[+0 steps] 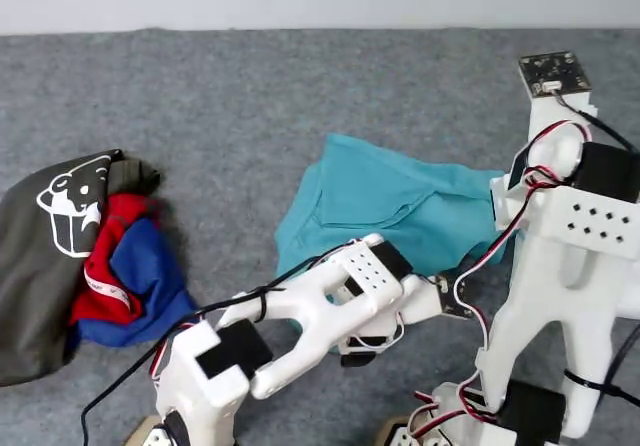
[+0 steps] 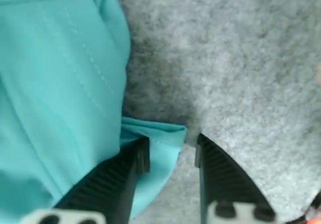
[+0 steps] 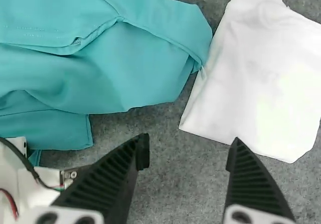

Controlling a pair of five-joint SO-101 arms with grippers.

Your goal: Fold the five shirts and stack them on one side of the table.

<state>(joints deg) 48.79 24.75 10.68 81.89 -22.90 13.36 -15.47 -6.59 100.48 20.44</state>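
The teal shirt [image 1: 390, 206] lies rumpled and half folded near the middle of the grey surface [image 1: 250, 96], between the two arms. The left pincer [image 2: 172, 148] is down at its near edge with a narrow gap between its jaws. A small teal corner pokes into that gap and one finger [image 2: 125, 176] sits over the cloth, though from here I can't tell whether it presses on the fabric or only hangs just above it. The right pincer [image 3: 189, 148] is spread wide over bare surface, holding nothing. A folded white shirt [image 3: 261, 78] lies just beside the teal one, their edges touching. Well apart at the far left is a loose heap: a dark shirt [image 1: 40, 266] with a white print, a red shirt [image 1: 120, 216] and a blue shirt [image 1: 145, 266] bunched against it.
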